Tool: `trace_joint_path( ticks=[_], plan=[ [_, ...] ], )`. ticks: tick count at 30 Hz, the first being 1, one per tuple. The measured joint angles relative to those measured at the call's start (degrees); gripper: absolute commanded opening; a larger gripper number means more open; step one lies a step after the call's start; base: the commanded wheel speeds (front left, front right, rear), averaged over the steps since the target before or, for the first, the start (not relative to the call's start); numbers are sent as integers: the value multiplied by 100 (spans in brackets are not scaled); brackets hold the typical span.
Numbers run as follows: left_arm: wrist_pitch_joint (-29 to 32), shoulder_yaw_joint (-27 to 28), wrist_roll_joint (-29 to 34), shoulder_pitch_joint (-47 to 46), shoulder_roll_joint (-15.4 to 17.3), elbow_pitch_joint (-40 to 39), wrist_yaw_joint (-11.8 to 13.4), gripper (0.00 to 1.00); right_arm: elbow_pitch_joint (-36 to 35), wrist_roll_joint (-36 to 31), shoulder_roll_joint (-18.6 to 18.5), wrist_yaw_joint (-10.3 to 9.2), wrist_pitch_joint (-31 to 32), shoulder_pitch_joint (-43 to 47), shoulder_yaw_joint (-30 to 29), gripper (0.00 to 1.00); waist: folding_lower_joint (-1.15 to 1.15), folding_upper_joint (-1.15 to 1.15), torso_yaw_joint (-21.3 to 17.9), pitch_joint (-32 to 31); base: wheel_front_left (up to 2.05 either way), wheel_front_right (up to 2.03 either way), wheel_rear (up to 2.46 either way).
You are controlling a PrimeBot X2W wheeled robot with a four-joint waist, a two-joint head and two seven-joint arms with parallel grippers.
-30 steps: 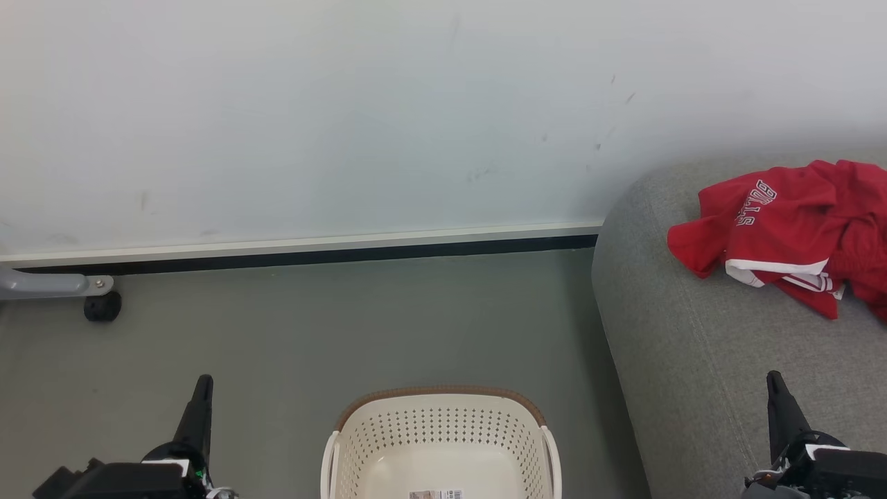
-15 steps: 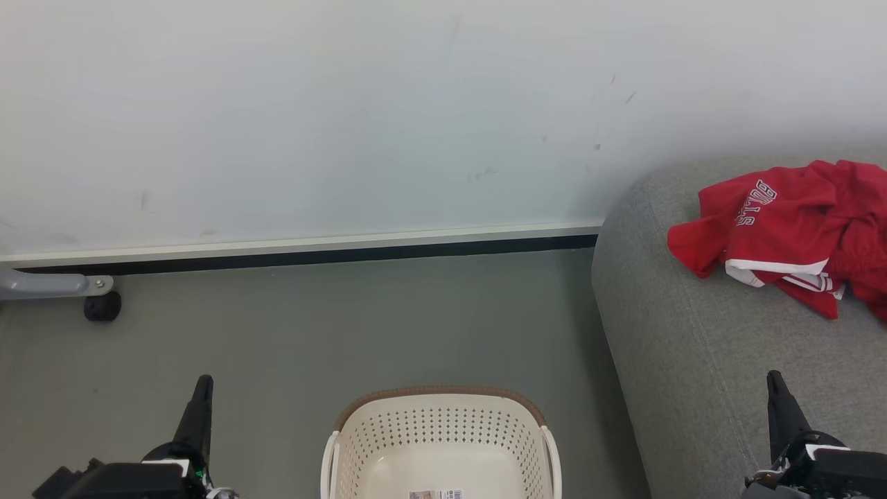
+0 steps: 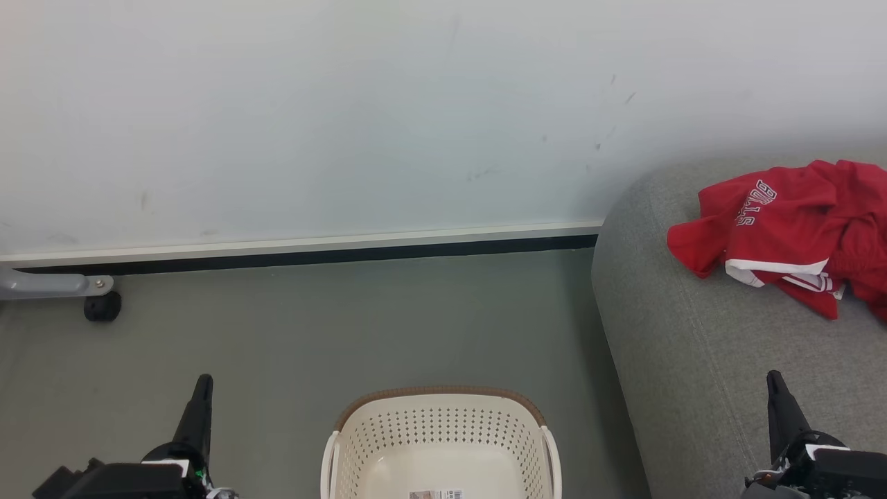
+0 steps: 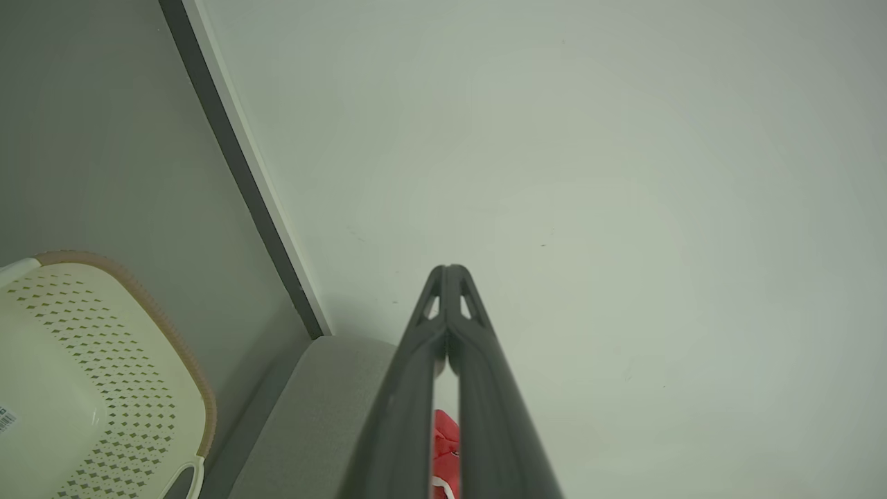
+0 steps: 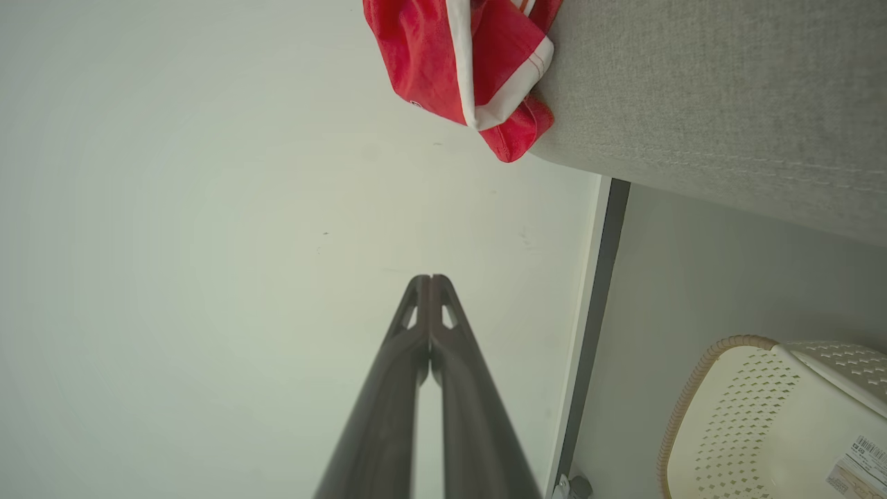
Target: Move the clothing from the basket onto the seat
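Seems finished, with clothing heaped by the sofa's far edge, basket bare, left fingers and right fingers clenched empty.

You can read "BULLS" in white outlined letters on the red clothing, upside down and slanted in the head view. A sticker on the floor of the basket bears a barcode, its print too small to read.

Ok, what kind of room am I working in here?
Likely a staged living-room corner, perhaps a test space: a grey fabric sofa holding red clothing, a cream laundry basket on the grey floor, and a plain scuffed white wall.
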Motion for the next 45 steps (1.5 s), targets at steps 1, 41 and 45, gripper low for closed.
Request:
trace_joint_path(
  ticks=[1, 41, 45],
  plan=[
    [0, 0, 0, 0, 0, 1, 0, 0, 0, 0, 0, 0, 0, 0, 0, 0, 0, 0, 0, 0, 0, 0, 0],
    [0, 0, 0, 0, 0, 8, -1, 0, 1, 5, 1, 0, 0, 0, 0, 0, 0, 0, 0, 0, 0, 0, 0],
    [0, 0, 0, 0, 0, 9, -1, 0, 1, 5, 1, 0, 0, 0, 0, 0, 0, 0, 0, 0, 0, 0, 0]
  ],
)
